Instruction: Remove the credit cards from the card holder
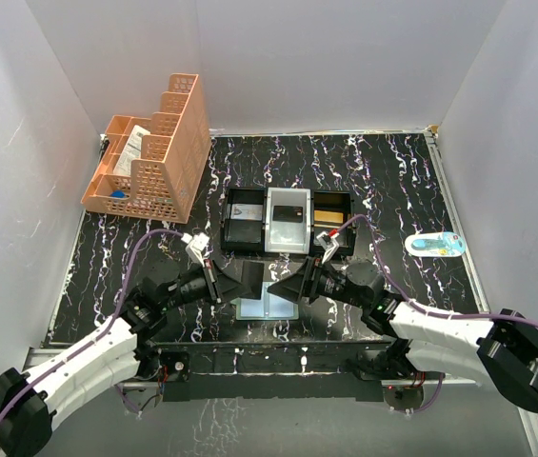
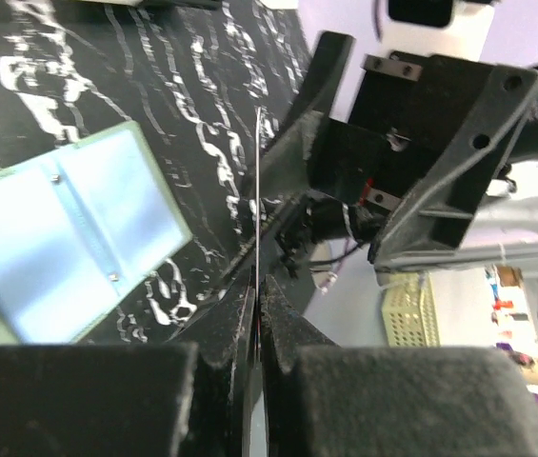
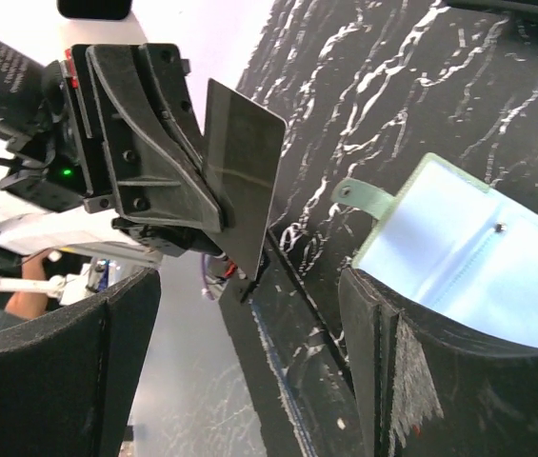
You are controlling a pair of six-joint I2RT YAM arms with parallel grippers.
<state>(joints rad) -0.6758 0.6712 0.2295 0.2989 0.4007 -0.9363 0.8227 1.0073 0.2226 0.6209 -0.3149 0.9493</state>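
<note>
Our left gripper [image 2: 257, 283] has its jaws closed on the edge of a thin dark card [image 3: 242, 176]. Our right gripper [image 3: 249, 333] faces it with its jaws spread wide and empty, the card just ahead of their gap. The card holder [image 1: 267, 305] lies open on the table [image 1: 392, 190] below and between both sets of jaws, pale inside up, and a black-and-white tray [image 1: 288, 219] sits beyond them.
</note>
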